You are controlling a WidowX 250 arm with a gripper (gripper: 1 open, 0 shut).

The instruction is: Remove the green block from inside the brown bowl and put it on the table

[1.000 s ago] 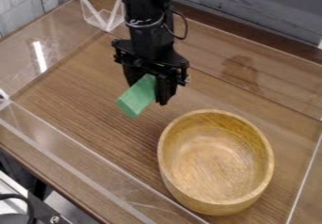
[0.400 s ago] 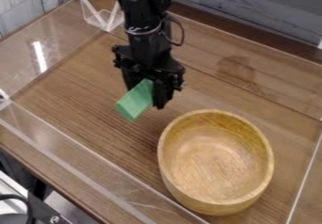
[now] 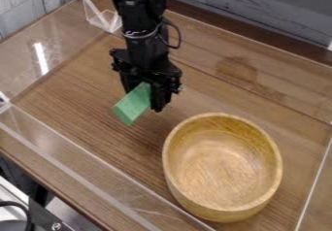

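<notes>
Still aloft: green block [image 3: 132, 106] pinched at its upper end between the closed fingers of the gripper [image 3: 149, 91], hanging tilted, lower corner near the table [image 3: 78, 99] but apparently not yet touching. Clearly out of the brown bowl [image 3: 223, 166], well to the left of its rim.

Risks, as a guess: released from this slant, likely to tip, bounce or skid on smooth wood; pressed down further, corner first, liable to twist in the grip or jam. Drift leftward, toward the clear plastic wall [image 3: 52, 143], also possible.

Materials, left to right: transparent glossy wall; wood-grain tabletop, flat and slick; plain bright green bar, flat, hard-edged; black angular gripper; round light wooden bowl, thick rim, visible grain, empty.
</notes>
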